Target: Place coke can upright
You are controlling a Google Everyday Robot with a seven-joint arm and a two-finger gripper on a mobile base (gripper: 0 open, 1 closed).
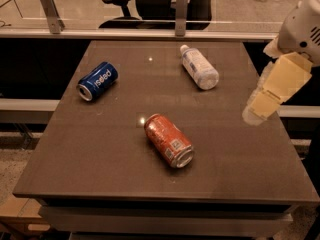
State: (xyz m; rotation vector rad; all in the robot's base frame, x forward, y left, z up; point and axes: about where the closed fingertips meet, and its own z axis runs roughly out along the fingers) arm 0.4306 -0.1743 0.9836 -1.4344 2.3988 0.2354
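The coke can [168,140], red with silver ends and a white label patch, lies on its side near the middle front of the dark table [90,149], its open end facing front right. My gripper [262,106] hangs at the right edge of the table, well to the right of the can and above the surface, with nothing seen in it.
A blue Pepsi can [98,80] lies on its side at the left. A clear plastic bottle with a white cap [199,67] lies at the back, right of centre. A railing and an office chair [150,1] stand behind the table.
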